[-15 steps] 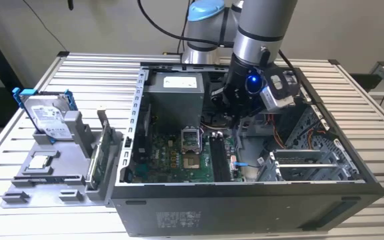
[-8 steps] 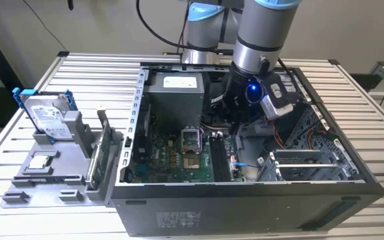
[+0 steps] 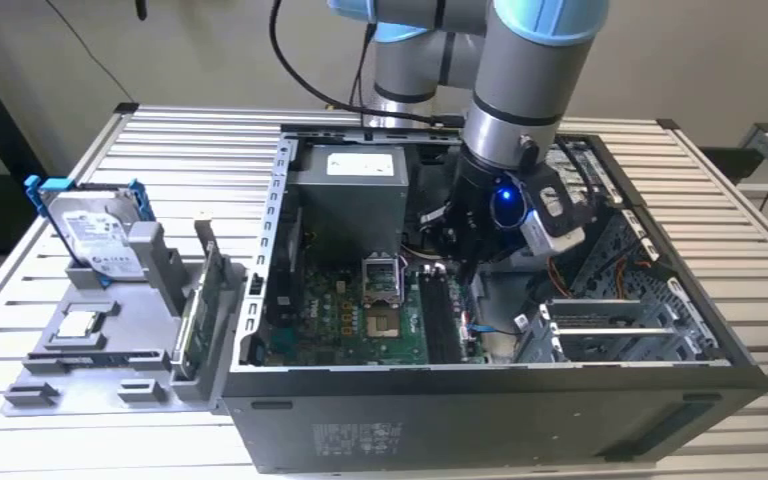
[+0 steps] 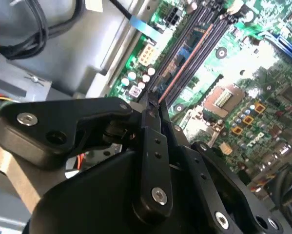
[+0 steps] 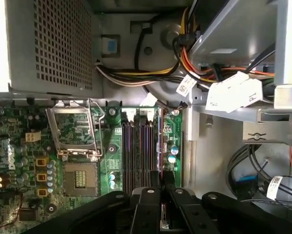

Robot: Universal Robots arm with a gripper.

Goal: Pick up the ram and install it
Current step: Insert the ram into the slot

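**Gripper down over the memory slots inside the open computer case**

The gripper [image 3: 462, 262] is lowered into the computer case [image 3: 491, 420], right above the memory slots [image 5: 141, 146] beside the empty processor socket [image 5: 75, 134] on the motherboard [image 4: 243, 83]. In both wrist views its fingers [image 4: 153, 114] meet at the tips, pinched on the ram [image 5: 163, 222], of which just a thin edge shows between them over the slots. Beside the case, a holder [image 3: 104, 345] carries a hard drive [image 3: 91, 235] and an upright green card [image 3: 195, 320].
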